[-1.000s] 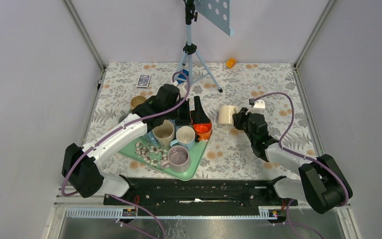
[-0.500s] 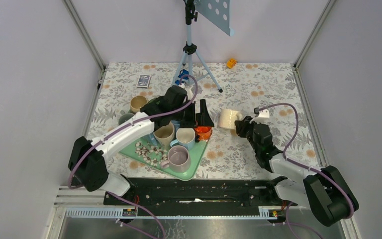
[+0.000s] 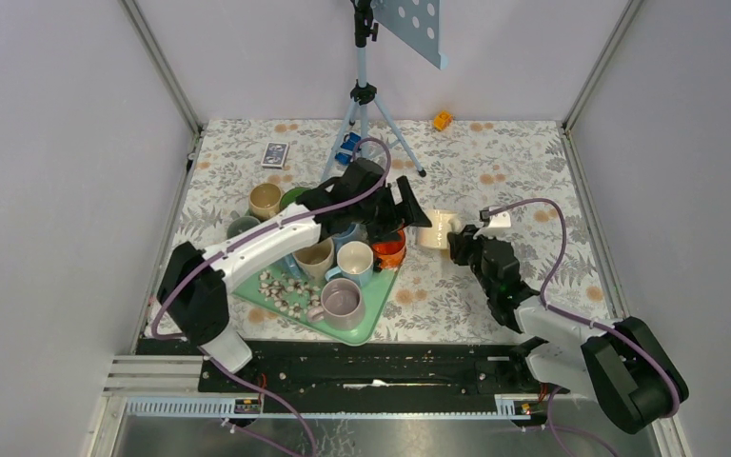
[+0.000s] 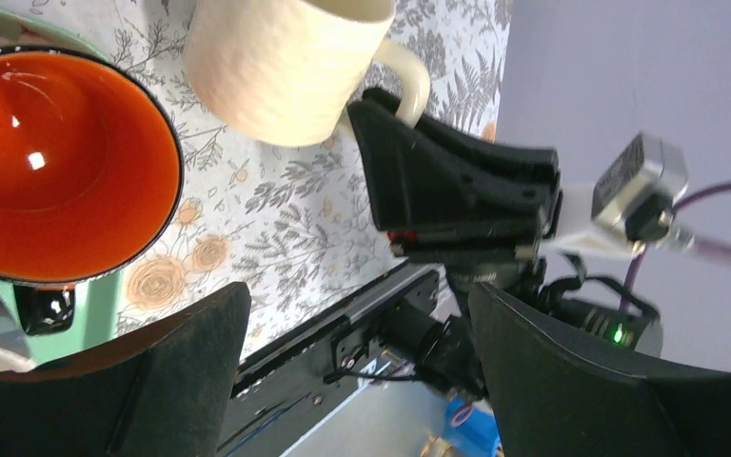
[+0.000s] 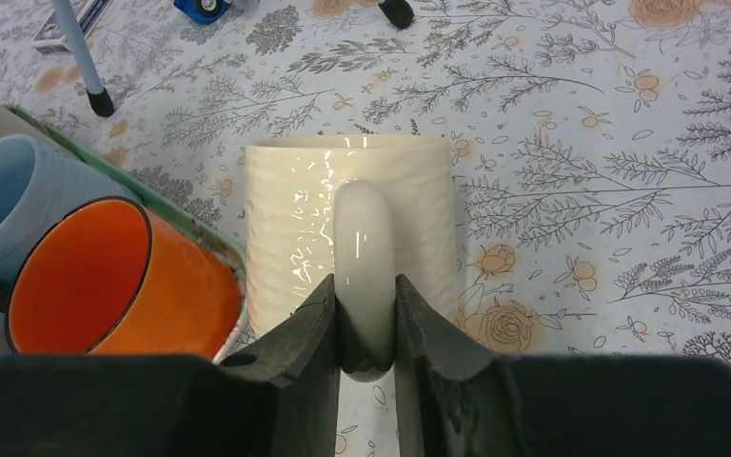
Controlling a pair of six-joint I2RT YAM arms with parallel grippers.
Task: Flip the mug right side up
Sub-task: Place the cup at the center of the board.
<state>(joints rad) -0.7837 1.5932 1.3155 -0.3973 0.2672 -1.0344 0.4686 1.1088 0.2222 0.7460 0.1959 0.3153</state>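
Pinching the handle point(image 5: 364, 238) of the cream mug point(image 3: 435, 227) point(image 5: 352, 219) point(image 4: 276, 67) in a narrow grip, the right hand point(image 5: 364, 314) point(image 3: 457, 244) sits at the mug's 4 o'clock in the top view. That mug appears to be held on its side above the tabletop point(image 3: 495, 152), just off the tray point(image 3: 377, 314), with an orange mug point(image 3: 390, 250) point(image 4: 57, 162) point(image 5: 105, 276) at its 8 o'clock. The left hand point(image 3: 405, 214) point(image 4: 362, 324) hangs wide open, gripping nothing, at the cream mug's 9 o'clock.

1. Right hand point(image 5: 365, 319) pinches the cream mug point(image 5: 295, 219) by its handle, a finger on each side.
2. Orange mug point(image 5: 86, 276) just left, at the green tray point(image 5: 190, 229) edge.
3. Pale blue mug point(image 5: 5, 195) far left; floral tabletop point(image 5: 581, 143).
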